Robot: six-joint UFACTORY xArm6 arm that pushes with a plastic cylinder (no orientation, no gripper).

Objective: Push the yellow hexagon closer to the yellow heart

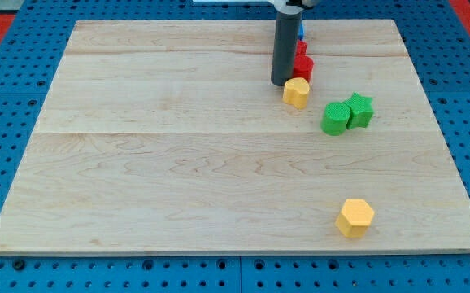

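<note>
Wooden board [178, 163]: my tip [282, 84] touches yellow heart [296, 92], well apart from yellow hexagon [354, 217]; no fingers visible.

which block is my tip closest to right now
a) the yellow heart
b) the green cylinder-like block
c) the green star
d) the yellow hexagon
a: my tip sits right beside the yellow heart, just on its upper-left side in the view, while the yellow hexagon lies far off near the view's bottom and the green blocks are further to the view's right.
</note>
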